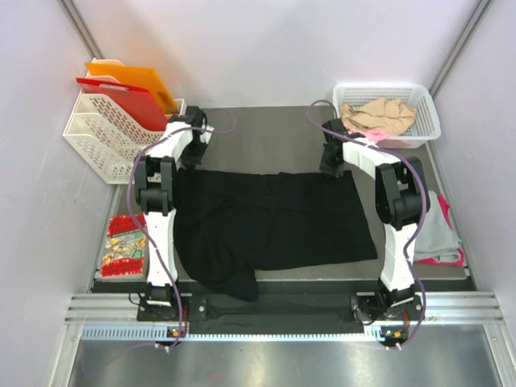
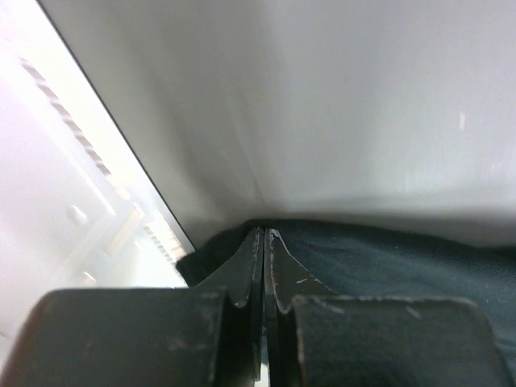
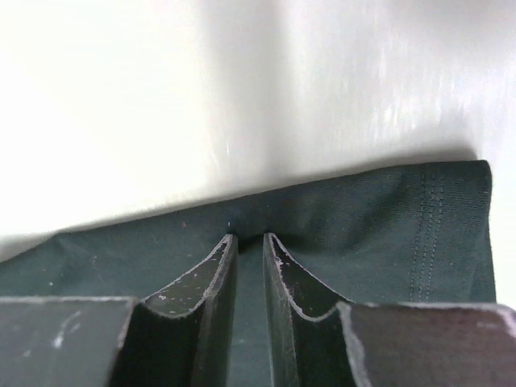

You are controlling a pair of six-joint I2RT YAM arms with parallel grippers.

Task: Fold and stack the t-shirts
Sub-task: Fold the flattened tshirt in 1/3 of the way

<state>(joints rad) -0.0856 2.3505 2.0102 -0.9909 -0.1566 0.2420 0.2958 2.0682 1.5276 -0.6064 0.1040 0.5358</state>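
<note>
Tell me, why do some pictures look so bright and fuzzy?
Left wrist view: glare washes out the blurry white rack. Right wrist view: the pale background is glary, but the stitching on the black t-shirt looks sharp. Top external view: evenly lit and clear all over.

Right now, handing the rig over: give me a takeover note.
Left hand: shut on the black t-shirt at its far left edge.
Right hand: part open at its far right edge.
The shirt lies spread on the table, near left corner rumpled. Beige shirt in the white basket; grey shirt over a pink one at the right edge.
Done: grey and pink shirts folded and stacked.
Left: fold the rest, stack.
</note>
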